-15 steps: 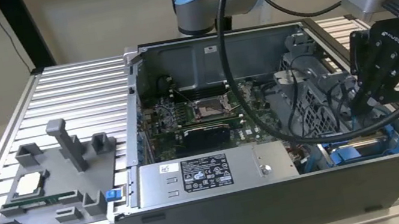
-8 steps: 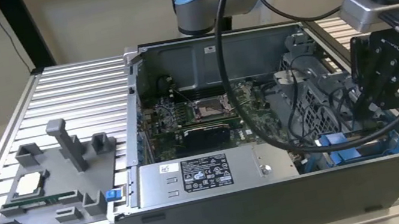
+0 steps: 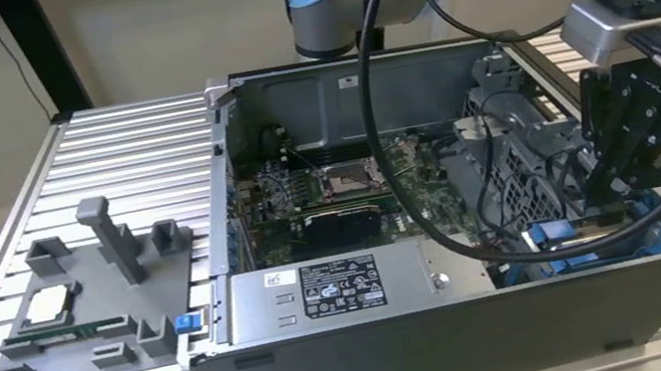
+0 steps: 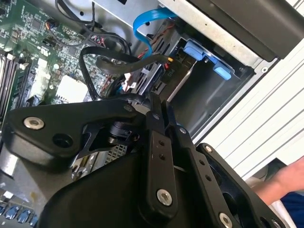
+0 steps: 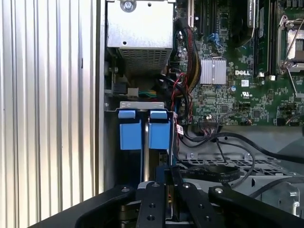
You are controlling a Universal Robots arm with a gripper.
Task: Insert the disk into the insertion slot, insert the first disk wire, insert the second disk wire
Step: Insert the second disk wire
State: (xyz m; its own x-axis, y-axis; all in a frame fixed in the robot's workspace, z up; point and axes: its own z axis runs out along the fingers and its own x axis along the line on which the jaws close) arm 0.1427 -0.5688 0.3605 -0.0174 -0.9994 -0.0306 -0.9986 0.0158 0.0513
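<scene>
Landmark: computer case (image 3: 463,335), dark grey sheet metal, side open, lying on the ribbed aluminium desk (image 3: 122,145).
Gripper (image 3: 602,200): black, bar-shaped links with silver screws; reaches into the case's corner bay. In both wrist views (image 4: 159,100) (image 5: 167,171) the jaws lie closed side by side; whether they pinch anything cannot be told.
Disk (image 5: 159,135): bright blue plastic carrier tabs, seated inside the case.
Insertion slot (image 4: 218,102): smooth grey walls, at the case's corner, holding the disk.
Power-supply box (image 3: 321,293): grey metal, white printed sticker; inside the case's near wall.
Motherboard (image 5: 237,95): green, finned silver heatsink; on the case floor.
Cables (image 5: 228,142): black, looped, inside the case beside the slot.
Fixture tray (image 3: 84,318): grey plastic, outside the case.
</scene>
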